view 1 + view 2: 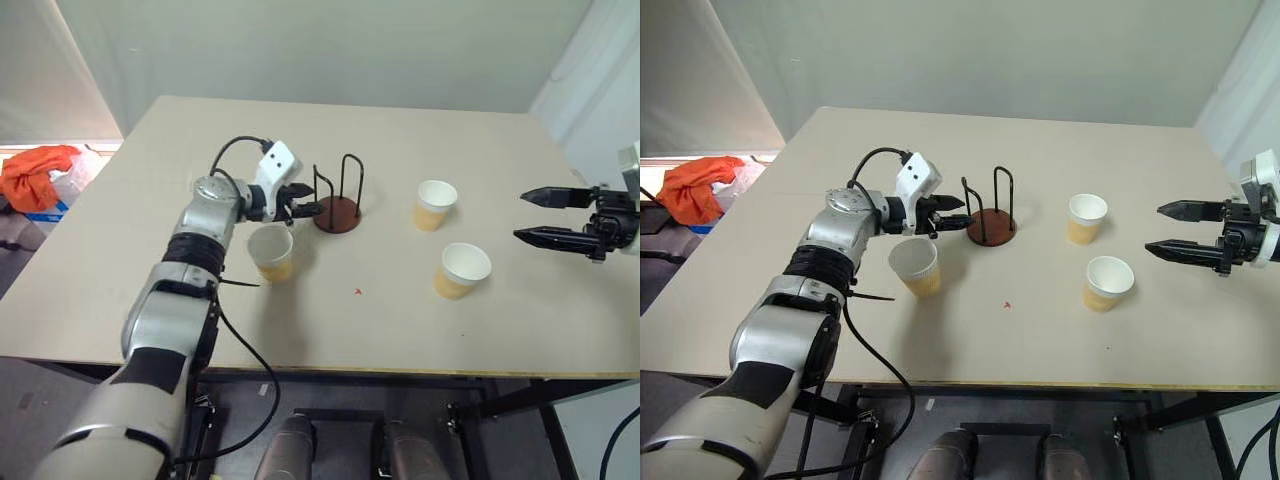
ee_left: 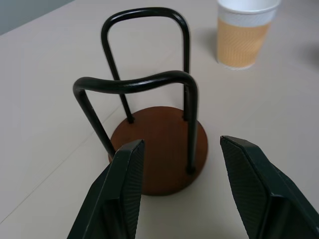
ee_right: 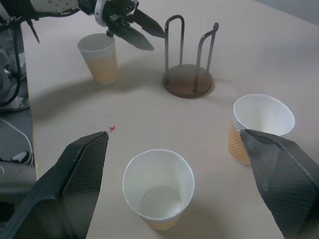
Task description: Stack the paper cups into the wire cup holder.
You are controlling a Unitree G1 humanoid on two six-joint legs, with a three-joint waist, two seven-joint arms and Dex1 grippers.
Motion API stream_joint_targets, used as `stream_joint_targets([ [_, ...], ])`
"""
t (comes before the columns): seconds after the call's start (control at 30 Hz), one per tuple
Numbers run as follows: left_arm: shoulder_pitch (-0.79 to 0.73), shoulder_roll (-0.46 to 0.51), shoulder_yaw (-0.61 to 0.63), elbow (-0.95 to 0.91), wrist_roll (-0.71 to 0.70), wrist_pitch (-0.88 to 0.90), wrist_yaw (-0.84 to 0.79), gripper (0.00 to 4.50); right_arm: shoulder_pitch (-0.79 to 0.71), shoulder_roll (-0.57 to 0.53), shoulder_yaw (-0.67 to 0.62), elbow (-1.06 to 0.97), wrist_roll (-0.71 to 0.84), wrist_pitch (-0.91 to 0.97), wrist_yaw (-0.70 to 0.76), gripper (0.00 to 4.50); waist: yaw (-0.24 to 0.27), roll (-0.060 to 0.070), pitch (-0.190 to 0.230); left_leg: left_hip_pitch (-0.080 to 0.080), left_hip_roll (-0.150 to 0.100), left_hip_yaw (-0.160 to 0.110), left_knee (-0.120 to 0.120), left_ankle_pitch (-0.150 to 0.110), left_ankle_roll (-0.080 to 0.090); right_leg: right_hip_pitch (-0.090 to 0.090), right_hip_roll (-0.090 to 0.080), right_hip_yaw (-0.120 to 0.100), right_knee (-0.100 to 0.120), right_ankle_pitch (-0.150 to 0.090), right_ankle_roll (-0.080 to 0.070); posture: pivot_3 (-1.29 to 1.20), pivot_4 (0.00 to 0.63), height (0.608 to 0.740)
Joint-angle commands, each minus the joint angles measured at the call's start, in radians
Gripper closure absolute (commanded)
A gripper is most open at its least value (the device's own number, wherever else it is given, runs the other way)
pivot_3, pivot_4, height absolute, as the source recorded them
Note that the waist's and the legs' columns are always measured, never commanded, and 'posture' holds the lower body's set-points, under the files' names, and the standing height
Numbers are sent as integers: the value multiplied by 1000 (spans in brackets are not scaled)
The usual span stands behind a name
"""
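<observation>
Three paper cups stand upright on the table: one (image 1: 271,252) close under my left forearm, one (image 1: 435,204) right of the wire cup holder, and one (image 1: 462,270) nearer the front edge. The wire cup holder (image 1: 338,205) has a reddish-brown disc base and two black wire loops, and it holds nothing. My left gripper (image 1: 312,199) is open and empty, its tips just left of the holder's base (image 2: 164,144). My right gripper (image 1: 520,216) hovers open and empty at the right, pointing toward the two right-hand cups (image 3: 158,189) (image 3: 259,124).
The beige table (image 1: 150,280) has its front edge near me. A small red speck (image 1: 357,292) lies on it. An orange cloth (image 1: 38,175) sits off the table to the left. A black cable (image 1: 240,330) hangs from my left arm.
</observation>
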Motion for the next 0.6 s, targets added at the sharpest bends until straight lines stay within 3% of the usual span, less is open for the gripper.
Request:
stream_joint_targets([
  [0.03, -48, -35, 10, 23, 14, -27, 22, 1871, -9, -18, -31, -31, 20, 1, -11, 0, 3, 0, 0, 0, -1, 0, 0, 0, 0, 0, 0, 1, 0, 0, 2, 0, 150, 740],
  [0.27, -77, -93, 25, 92, 35, -50, 121, 1871, -3, -17, -24, -36, 10, -7, -23, 0, 6, 0, 0, 1, -7, 10, 0, 0, 7, 0, -1, 14, -1, 3, 15, 0, 150, 740],
  [0.37, -87, -106, 26, 119, 51, -66, 182, 2437, -8, -20, -24, -26, 3, -14, -29, 0, 6, 0, 0, 1, -8, 14, 2, 0, 9, 0, -1, 17, -2, 3, 18, 0, 150, 740],
  [0.57, -101, -127, 45, 130, 45, -73, 186, 4469, -4, -23, -26, -32, 6, -11, -29, 0, 7, 0, 0, 1, -9, 16, 2, 0, 9, 0, -2, 18, -2, 2, 19, 0, 150, 740],
  [0.6, -103, -128, 48, 131, 45, -74, 183, 4469, -5, -23, -25, -31, 5, -12, -29, 0, 7, 0, 0, 1, -9, 16, 2, 0, 9, 0, -2, 18, -2, 2, 20, 0, 150, 740],
])
